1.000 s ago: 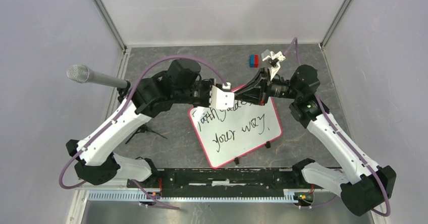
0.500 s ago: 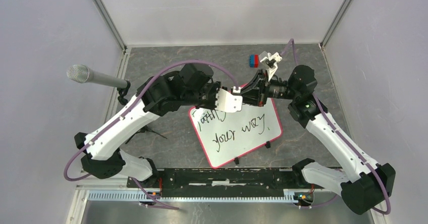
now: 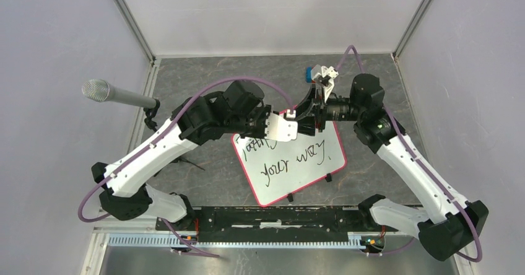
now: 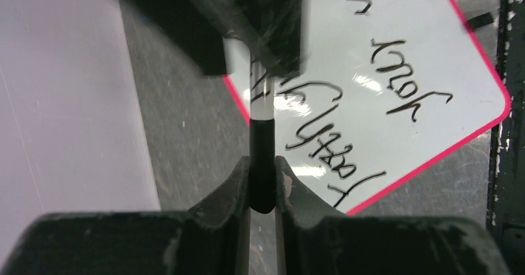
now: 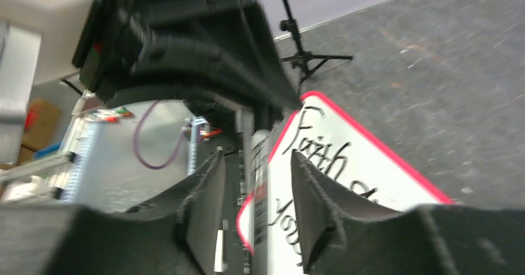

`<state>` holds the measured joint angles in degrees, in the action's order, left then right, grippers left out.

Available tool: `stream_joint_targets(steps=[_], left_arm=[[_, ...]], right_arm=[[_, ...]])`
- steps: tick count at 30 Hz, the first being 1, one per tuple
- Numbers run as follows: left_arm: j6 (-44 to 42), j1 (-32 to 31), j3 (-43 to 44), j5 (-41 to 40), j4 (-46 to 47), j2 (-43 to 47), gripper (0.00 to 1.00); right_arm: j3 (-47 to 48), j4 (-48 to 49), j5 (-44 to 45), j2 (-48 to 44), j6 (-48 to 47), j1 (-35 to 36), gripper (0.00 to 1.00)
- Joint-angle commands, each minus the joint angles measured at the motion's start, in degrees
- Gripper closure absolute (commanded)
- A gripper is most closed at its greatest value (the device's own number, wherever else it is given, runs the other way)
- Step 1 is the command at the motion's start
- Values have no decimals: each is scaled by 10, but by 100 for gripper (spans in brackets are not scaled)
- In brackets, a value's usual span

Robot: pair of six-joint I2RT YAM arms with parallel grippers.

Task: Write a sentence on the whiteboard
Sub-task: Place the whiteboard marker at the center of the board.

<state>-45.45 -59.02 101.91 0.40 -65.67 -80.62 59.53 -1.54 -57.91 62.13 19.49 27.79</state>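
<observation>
Clamped shut, the left gripper (image 4: pixel 262 185) sat low in the middle of its wrist view, gripping the round black end of a marker (image 4: pixel 262 157) whose clear barrel ran upward. The right gripper (image 5: pixel 257 163) stood partly open, its ribbed black fingers (image 5: pixel 207 188) on either side of the marker with gaps showing. Seen from above, the glossy, pink-rimmed whiteboard (image 3: pixel 291 185) lay tilted at centre frame on the mottled grey bench (image 3: pixel 216 182), bearing the sentence (image 3: pixel 291 160) in black script.
</observation>
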Motion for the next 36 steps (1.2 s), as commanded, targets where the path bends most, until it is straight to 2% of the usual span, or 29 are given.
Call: stream_joint_targets(steps=[1, 2, 4, 7, 14, 17, 25, 26, 29, 33, 35, 36], left_arm=[[-106, -23, -78, 71, 101, 48, 98], [-135, -23, -94, 68, 88, 61, 98], [-192, -24, -121, 61, 77, 83, 98], [-239, -26, -136, 48, 73, 93, 98], [-318, -41, -117, 14, 44, 73, 97], [-321, -45, -116, 6, 43, 66, 97], [-340, -56, -130, -23, 54, 57, 98], [-341, -56, -128, -26, 55, 54, 98], [-339, -58, -123, -29, 55, 49, 98], [-325, -58, -134, -45, 72, 50, 95], [-304, -58, -143, -62, 87, 53, 83], [-286, -58, -148, -73, 98, 54, 69]], right_arm=[[104, -213, 18, 12, -204, -8, 42], [116, -245, 24, 13, -234, -16, 34], [127, -294, 35, 15, -268, -17, 27], [128, -319, 23, 23, -279, -15, 21], [117, -353, 17, 43, -296, 23, 23], [109, -355, 17, 48, -295, 32, 27], [83, -357, 9, 57, -294, 61, 29], [80, -358, 9, 59, -294, 63, 31], [78, -364, 10, 65, -296, 67, 50], [99, -386, 9, 67, -314, 67, 86], [108, -389, 12, 65, -312, 65, 99], [109, -388, 12, 63, -311, 61, 100]])
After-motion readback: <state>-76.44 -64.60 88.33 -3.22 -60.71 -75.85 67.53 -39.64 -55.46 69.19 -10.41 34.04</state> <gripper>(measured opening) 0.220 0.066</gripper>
